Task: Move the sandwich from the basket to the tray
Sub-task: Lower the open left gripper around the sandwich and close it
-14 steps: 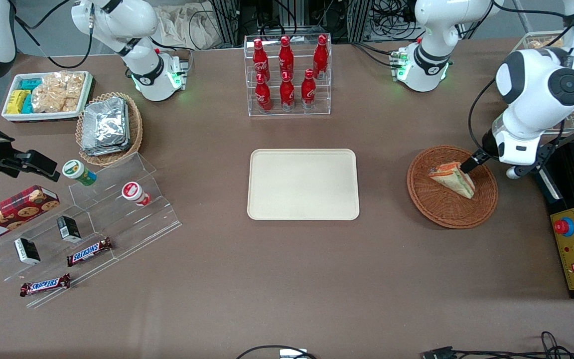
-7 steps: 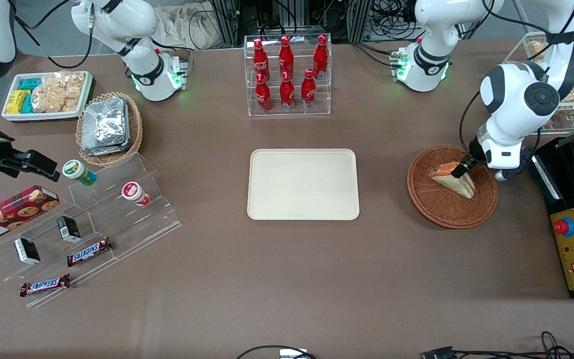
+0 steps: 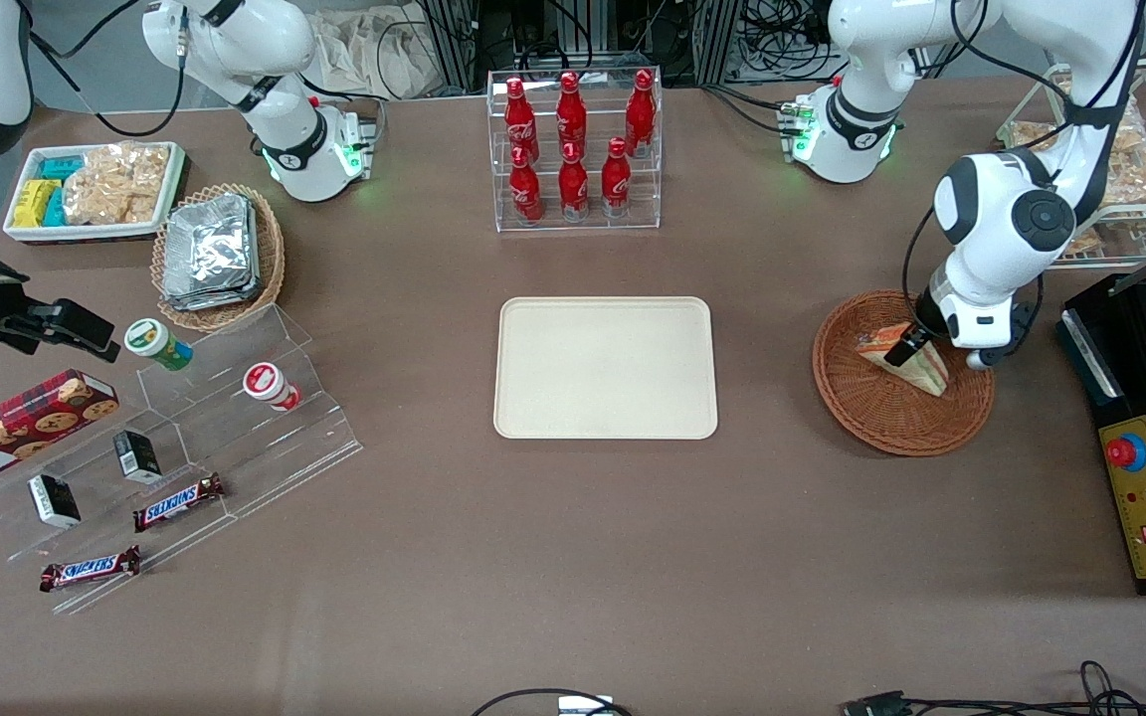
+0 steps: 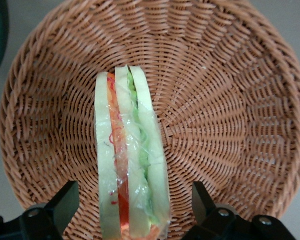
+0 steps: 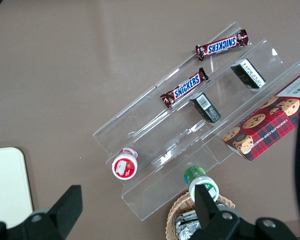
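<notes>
Your claw [image 4: 132,210] hangs open over the basket [image 3: 901,373], one finger [image 4: 65,202] on each side of the sandwich [image 4: 130,165] without touching it. The sandwich stands on edge in the basket, near the bench's working-arm end; the tray [image 3: 605,367] sits mid-bench, well apart.

The small triangular sandwich [image 3: 916,363] [image 4: 131,160] of white bread in clear wrap, with orange, red and green filling layers, is lying inside the round reddish-brown woven wicker basket [image 3: 901,418] [image 4: 229,125], standing on its edge so the layers are showing. The basket is sitting on the table toward the working arm's end. The flat rectangular cream-beige plastic tray [image 3: 605,367] is lying well apart from it, at the table's middle, carrying nothing. The gripper [image 3: 903,348] [image 4: 132,207] is hovering over the sandwich with fingers spread wide on both sides.
</notes>
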Robot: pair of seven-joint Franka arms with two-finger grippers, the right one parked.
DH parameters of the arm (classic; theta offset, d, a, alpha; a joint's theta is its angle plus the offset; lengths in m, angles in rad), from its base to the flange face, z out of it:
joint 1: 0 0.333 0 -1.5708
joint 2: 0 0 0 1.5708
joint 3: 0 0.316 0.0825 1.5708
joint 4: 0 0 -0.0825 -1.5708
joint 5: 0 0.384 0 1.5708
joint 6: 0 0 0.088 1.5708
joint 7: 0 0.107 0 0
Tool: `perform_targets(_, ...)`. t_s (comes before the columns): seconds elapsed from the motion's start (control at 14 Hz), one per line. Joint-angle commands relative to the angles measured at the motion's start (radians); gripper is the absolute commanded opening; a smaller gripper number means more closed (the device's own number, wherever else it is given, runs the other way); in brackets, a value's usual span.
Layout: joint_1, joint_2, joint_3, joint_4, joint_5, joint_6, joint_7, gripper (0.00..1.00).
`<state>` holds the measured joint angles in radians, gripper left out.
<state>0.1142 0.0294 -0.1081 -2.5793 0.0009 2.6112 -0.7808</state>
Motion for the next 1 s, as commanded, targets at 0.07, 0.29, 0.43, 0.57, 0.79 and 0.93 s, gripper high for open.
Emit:
perform_targets(0.07,0.002,0.033,-0.005,-0.015,-0.002,0.050,-0.018,1.00)
perform_targets(0.29,0.002,0.035,-0.004,-0.015,0.008,0.053,-0.003,0.40)
perform_targets(0.43,0.002,0.038,-0.004,-0.015,0.011,0.053,0.005,0.16)
perform_targets(0.57,0.004,0.023,-0.004,-0.015,0.013,0.041,0.032,0.14)
perform_targets(0.79,0.004,-0.083,-0.004,0.004,0.011,-0.127,0.141,0.14)
perform_targets(0.93,0.005,-0.191,-0.002,0.014,0.011,-0.262,0.320,0.13)
